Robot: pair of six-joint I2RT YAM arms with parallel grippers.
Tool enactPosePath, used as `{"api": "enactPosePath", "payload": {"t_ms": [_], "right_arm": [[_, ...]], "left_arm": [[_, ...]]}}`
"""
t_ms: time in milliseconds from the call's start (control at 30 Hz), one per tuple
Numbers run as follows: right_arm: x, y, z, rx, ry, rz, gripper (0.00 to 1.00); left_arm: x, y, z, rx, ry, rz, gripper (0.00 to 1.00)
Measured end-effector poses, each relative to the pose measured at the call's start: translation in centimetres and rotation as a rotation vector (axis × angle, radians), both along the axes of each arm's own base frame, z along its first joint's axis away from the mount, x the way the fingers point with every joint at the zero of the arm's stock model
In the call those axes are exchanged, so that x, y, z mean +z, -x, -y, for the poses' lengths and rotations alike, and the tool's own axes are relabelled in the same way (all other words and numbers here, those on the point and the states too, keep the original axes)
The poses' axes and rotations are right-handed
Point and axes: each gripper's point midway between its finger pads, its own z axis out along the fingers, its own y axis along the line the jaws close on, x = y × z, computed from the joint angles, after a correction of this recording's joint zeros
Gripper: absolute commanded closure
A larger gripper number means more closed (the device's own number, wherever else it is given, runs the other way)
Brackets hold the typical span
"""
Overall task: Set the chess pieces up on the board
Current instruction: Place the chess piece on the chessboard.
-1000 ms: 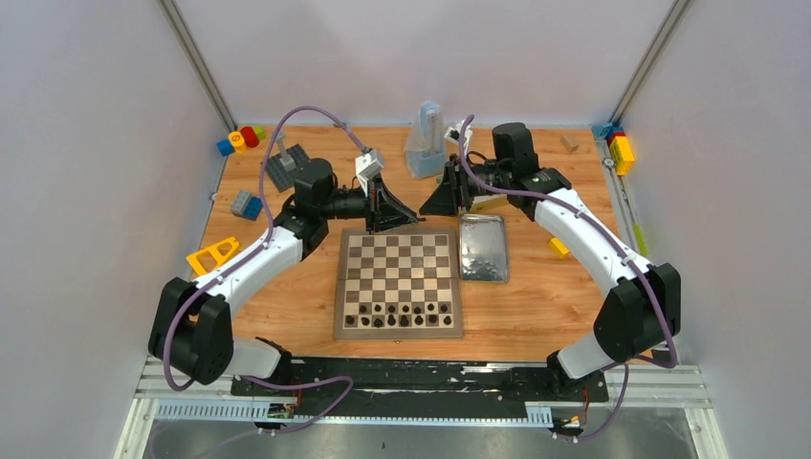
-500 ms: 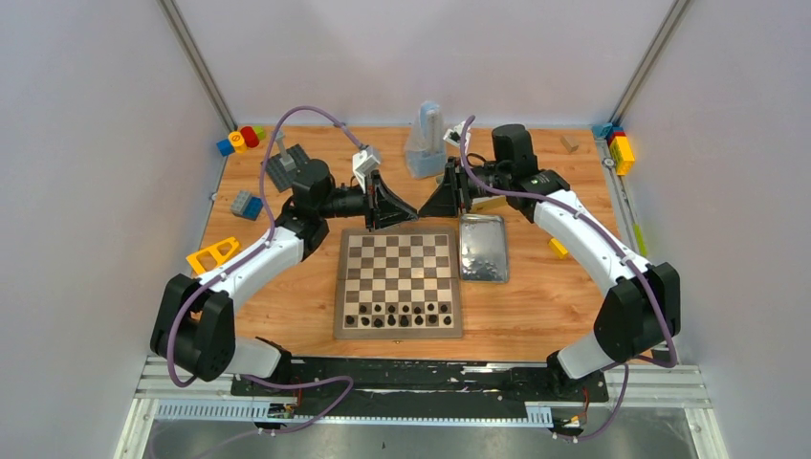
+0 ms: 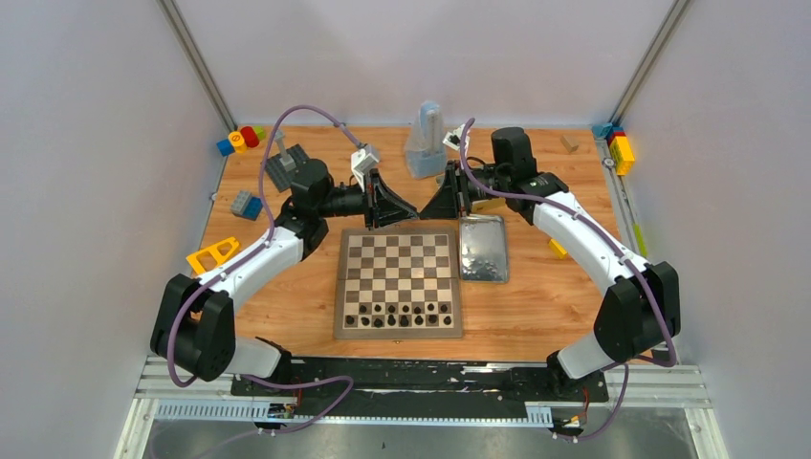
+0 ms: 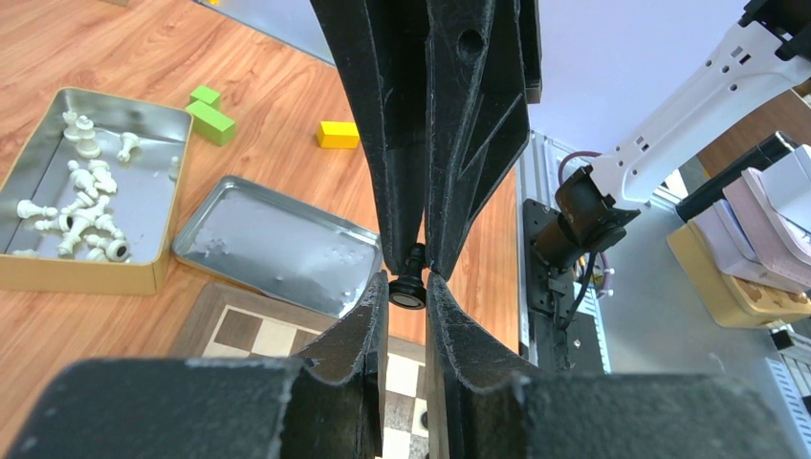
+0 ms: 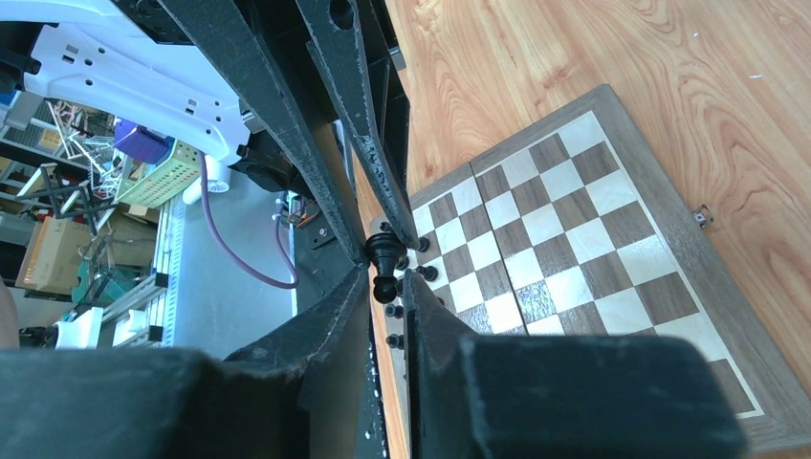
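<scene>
My two grippers meet tip to tip above the far edge of the board (image 3: 399, 263). A black pawn (image 4: 409, 290) lies level between them, its base toward my left gripper (image 4: 408, 287) and its head (image 5: 385, 285) toward my right gripper (image 5: 386, 287). The left fingers are closed onto the base and the right are still closing on the neck. In the top view the left gripper (image 3: 412, 214) and right gripper (image 3: 427, 209) hide the pawn. Several black pieces (image 3: 402, 312) stand along the board's near rows. White pieces (image 4: 76, 206) lie in a gold tin (image 4: 143, 277).
A shiny flat tin (image 3: 483, 247) lies just right of the board. A translucent container (image 3: 426, 143) stands behind the grippers. A grey studded plate (image 3: 287, 167), a yellow bracket (image 3: 212, 256) and toy blocks (image 3: 241, 139) are on the left. Green (image 4: 212, 113) and yellow blocks (image 4: 338, 134) lie right.
The two grippers still meet tip to tip over the board's far edge. The pieces on the board have not moved.
</scene>
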Motion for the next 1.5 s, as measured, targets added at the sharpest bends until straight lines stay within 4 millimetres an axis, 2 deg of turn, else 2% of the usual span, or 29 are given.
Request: {"api": "enactPosePath", "payload": {"t_ms": [367,433,500,533,567,633,700,800,967,1133,1267,1333,1500], "right_arm": [[0.0,0.1,0.0,0.003,-0.002,-0.007,1.00],[0.0,0.1,0.0,0.003,-0.002,-0.008,1.00],[0.0,0.1,0.0,0.001,-0.001,-0.007,1.00],[-0.1,0.0,0.0,-0.001,0.002,-0.005,1.00],[-0.1,0.0,0.0,-0.003,0.005,-0.003,1.00],[-0.2,0.0,0.1,-0.004,0.009,0.009,1.00],[-0.3,0.0,0.2,-0.007,0.019,0.029,1.00],[-0.6,0.1,0.6,-0.013,0.047,0.072,1.00],[-2.4,1.0,0.0,-0.006,0.161,0.132,1.00],[-5.0,4.8,-3.7,0.125,0.316,0.210,1.00],[-7.4,7.2,-6.4,0.238,0.436,0.262,1.00],[-8.3,7.7,-7.9,0.285,0.495,0.291,1.00],[-11.0,8.3,-11.9,0.388,0.624,0.378,1.00]], "left_arm": [[0.0,0.0,0.0,0.000,-0.001,0.005,0.98],[-0.1,0.0,0.0,-0.003,-0.003,0.013,0.86],[-0.2,0.0,-0.1,-0.005,-0.009,0.023,0.69],[-0.4,0.0,-0.1,-0.006,-0.015,0.028,0.50],[-0.5,0.0,-0.1,-0.007,-0.022,0.038,0.35],[-1.2,0.0,-0.3,-0.004,-0.050,0.048,0.22],[-2.1,0.0,-0.7,0.006,-0.088,0.051,0.13],[-2.7,0.1,-1.9,0.033,-0.139,0.056,0.07],[-0.7,-1.4,-6.4,0.164,-0.187,0.132,0.02],[0.8,-3.0,-12.7,0.391,-0.277,0.171,0.00],[0.5,-3.7,-18.9,0.626,-0.365,0.121,0.00],[0.1,-4.0,-22.6,0.765,-0.417,0.071,0.00],[-1.1,-4.0,-29.8,1.025,-0.503,-0.058,0.00]]}}
